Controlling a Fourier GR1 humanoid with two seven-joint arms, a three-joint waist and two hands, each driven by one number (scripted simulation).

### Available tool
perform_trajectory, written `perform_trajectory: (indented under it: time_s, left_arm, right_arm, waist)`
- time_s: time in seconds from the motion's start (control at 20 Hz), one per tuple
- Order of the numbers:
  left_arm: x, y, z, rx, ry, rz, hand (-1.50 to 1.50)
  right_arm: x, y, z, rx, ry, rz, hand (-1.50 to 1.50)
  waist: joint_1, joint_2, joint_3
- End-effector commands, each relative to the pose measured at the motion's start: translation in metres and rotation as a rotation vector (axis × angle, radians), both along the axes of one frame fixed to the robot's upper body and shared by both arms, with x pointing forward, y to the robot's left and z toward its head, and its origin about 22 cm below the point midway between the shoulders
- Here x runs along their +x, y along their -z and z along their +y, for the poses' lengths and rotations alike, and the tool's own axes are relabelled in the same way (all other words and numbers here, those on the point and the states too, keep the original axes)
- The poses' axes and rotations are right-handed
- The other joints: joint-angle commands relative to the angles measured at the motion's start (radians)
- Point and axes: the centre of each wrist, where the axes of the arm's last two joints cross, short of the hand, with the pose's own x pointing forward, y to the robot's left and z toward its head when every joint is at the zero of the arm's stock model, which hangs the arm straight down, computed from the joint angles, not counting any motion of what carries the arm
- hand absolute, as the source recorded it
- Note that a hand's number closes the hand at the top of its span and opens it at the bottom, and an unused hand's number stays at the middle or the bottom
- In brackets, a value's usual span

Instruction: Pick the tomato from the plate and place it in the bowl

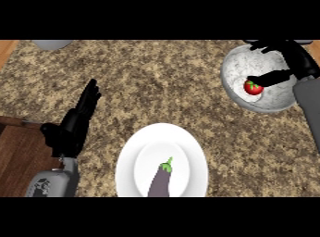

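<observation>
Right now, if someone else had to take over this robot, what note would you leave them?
Left hand: open, resting at the view's left, holding nothing.
Right hand: over the bowl, touching the tomato; its grip cannot be told.
Done: the tomato is within the bowl's rim, off the plate, where an eggplant lies.
To do: confirm the release, then withdraw the right hand.

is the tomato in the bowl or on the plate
In the bowl: the tomato lies inside its rim, by the right hand; the plate holds only an eggplant.
</observation>
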Motion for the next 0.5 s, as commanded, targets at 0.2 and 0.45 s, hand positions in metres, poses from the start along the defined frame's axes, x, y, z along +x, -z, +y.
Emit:
perform_trajectory:
  time_s: [0.2, 0.45]
  left_arm:
    - [-0.002, -0.004, 0.012, 0.007, 0.002, -0.005, 0.0]
    - [-0.007, -0.005, -0.016, -0.013, -0.013, 0.005, 0.0]
  right_arm:
    - [0.007, -0.017, -0.007, 0.289, -0.036, -0.191, -1.5]
    - [0.002, -0.028, -0.038, 0.393, 0.026, -0.201, -1.5]
  waist:
    - [-0.007, -0.006, 0.0]
    - [-0.012, -0.007, 0.0]
